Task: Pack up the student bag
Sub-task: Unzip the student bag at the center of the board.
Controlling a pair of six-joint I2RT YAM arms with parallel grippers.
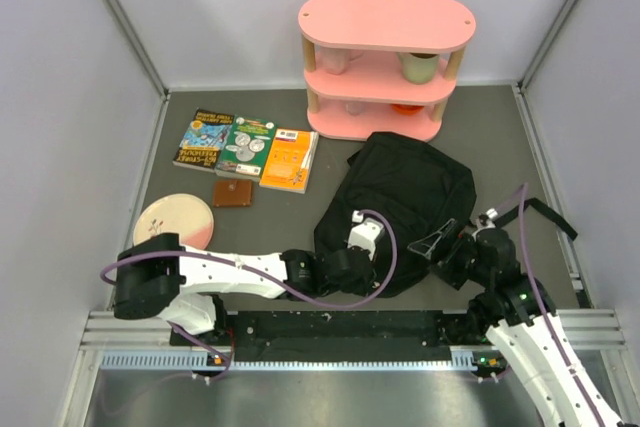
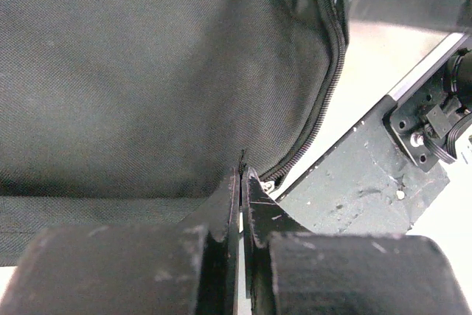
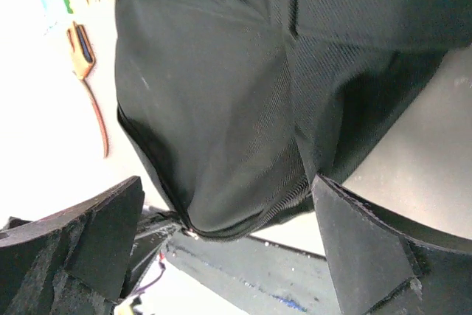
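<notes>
The student bag (image 1: 405, 197) is a floppy black backpack lying flat on the grey mat, right of centre. My left gripper (image 1: 375, 272) reaches along the bag's near edge. In the left wrist view its jaws (image 2: 242, 164) are closed on a thin black tab at the zipper line (image 2: 324, 101), beside a small metal slider. My right gripper (image 1: 447, 252) is at the bag's near right corner. It is open wide in the right wrist view (image 3: 228, 212), with the bag's rounded zippered corner (image 3: 221, 145) bulging between the fingers, not gripped.
A pink three-tier shelf (image 1: 385, 62) with cups stands at the back. Three books (image 1: 245, 147), a brown wallet (image 1: 233, 193) and a pink plate (image 1: 172, 222) lie left of the bag. A strap (image 1: 545, 209) trails to the right. The base rail (image 1: 340, 327) runs along the near edge.
</notes>
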